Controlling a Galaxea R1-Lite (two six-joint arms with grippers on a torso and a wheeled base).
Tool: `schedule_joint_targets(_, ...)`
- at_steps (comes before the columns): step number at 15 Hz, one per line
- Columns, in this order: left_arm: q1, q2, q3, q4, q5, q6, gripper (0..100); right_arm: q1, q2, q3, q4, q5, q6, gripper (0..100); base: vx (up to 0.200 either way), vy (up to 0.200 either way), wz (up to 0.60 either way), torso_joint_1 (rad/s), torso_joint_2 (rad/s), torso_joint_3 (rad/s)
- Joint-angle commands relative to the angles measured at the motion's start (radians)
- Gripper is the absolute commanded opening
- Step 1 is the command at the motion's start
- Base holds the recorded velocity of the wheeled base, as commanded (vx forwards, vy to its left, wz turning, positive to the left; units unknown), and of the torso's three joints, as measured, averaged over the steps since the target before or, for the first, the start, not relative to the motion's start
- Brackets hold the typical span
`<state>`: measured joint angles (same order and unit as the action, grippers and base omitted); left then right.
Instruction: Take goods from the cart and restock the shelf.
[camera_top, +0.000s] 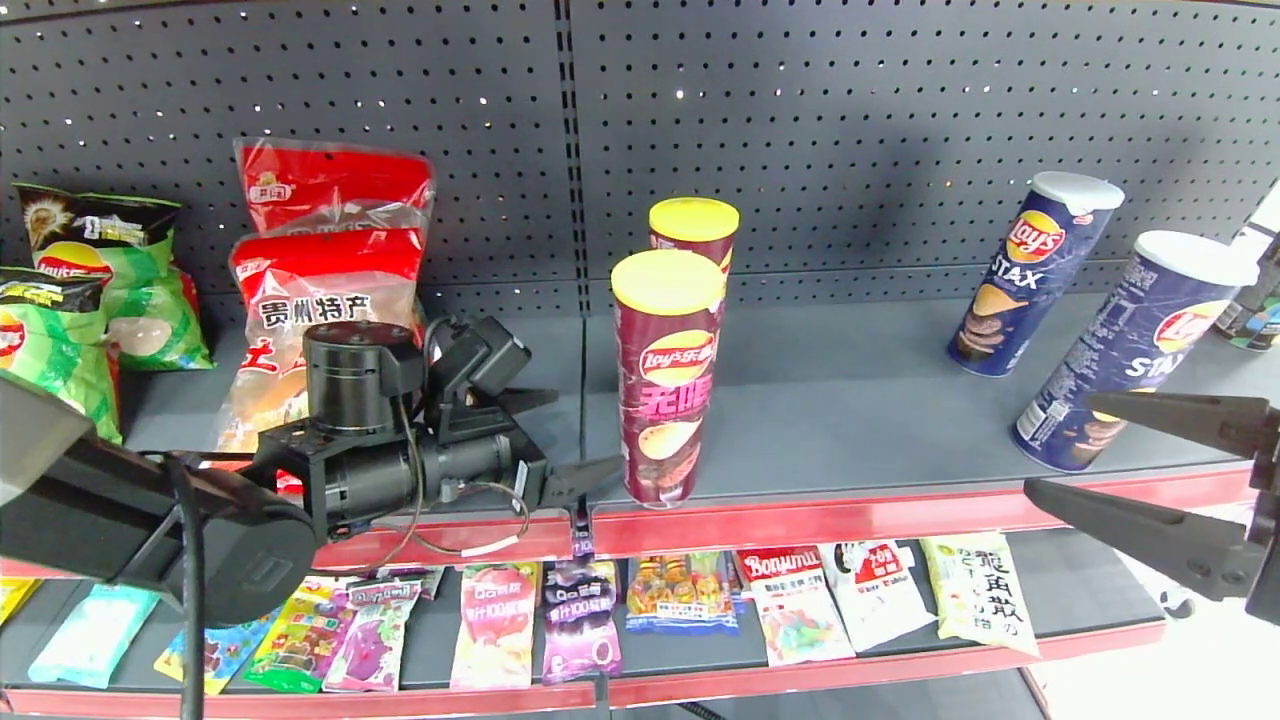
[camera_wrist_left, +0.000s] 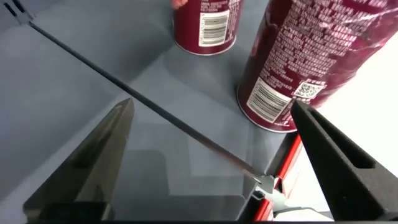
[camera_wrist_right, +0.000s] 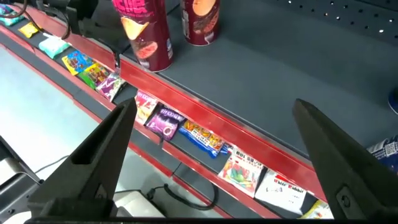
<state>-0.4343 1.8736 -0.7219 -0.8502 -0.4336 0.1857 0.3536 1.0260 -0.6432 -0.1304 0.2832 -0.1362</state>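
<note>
Maroon card forms the body of the chip can (camera_top: 668, 380), which has a yellow lid and stands upright at the front of the shelf (camera_top: 850, 420), its base just behind the red rail (camera_top: 850, 518). A second can (camera_top: 693, 232) of the same kind stands directly behind it, so the pair forms one file from front to back (the normal arrangement for stock of one kind).

Nothing grips the front can. The left gripper (camera_top: 585, 432) sits just beside it on the robot's left, level with its lower part, fingers spread wide and empty. One fingertip lies at or very near the can's base; whether they touch cannot be determined.

Judgement: this can appears placed. The can is tall, narrow and close to the rail, so any sideways nudge from the open fingers could tip it off the shelf. A straight pull-back, away from the can, is advisable.

The right gripper (camera_top: 1060, 445) hangs in front of the rail at the robot's right, fingers also wide and holding nothing. Two blue cans (camera_top: 1035, 275) occupy the shelf near it, well apart from the maroon pair. Red bags (camera_top: 330, 280) lean against the back panel behind the left arm.
</note>
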Motion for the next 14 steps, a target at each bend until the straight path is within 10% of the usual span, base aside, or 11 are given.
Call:
schedule_joint_targets(1, 0.0, 0.006, -0.008, -0.001, 0.0, 0.0, 100, 0.001, 0.003, -0.003, -0.001, 0.001, 0.0, 100, 0.0, 0.0, 0.0, 0.0, 0.0, 0.0)
schedule_joint_targets(14, -0.024, 0.05, -0.082, 0.002, 0.0, 0.0, 100, 0.001, 0.002, -0.004, -0.001, -0.002, 0.001, 100, 0.0, 0.0, 0.0, 0.0, 0.0, 0.0)
